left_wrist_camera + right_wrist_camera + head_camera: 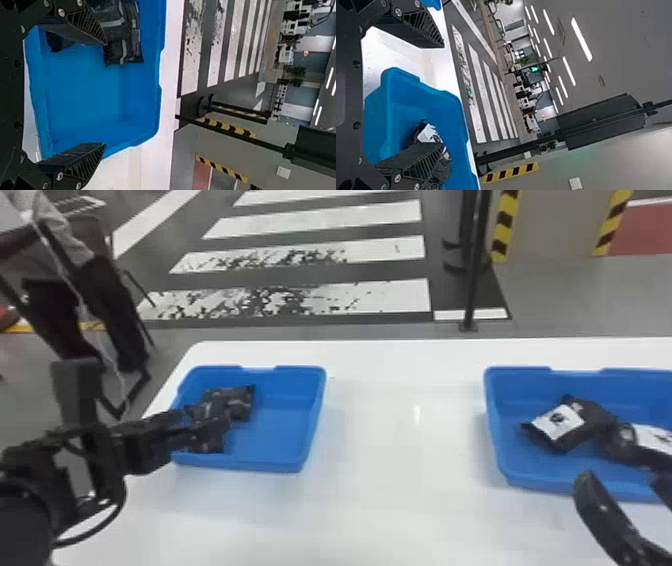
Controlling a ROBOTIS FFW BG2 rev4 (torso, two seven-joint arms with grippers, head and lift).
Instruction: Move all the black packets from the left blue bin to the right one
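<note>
Your left gripper (pixel 105 94) is spread and empty at the left blue bin (pixel 280 435), with black packets (pixel 242 402) towards that bin's ten o'clock. They look light, limp, perhaps slippery; pinch one mid-body. Your right gripper (pixel 443 95) gapes, empty, at six o'clock of the right bin (pixel 517 377).

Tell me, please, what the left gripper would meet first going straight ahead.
Probably the black packets, in line with one finger of the left gripper; its other finger points towards the left blue bin. Depth is unclear.
</note>
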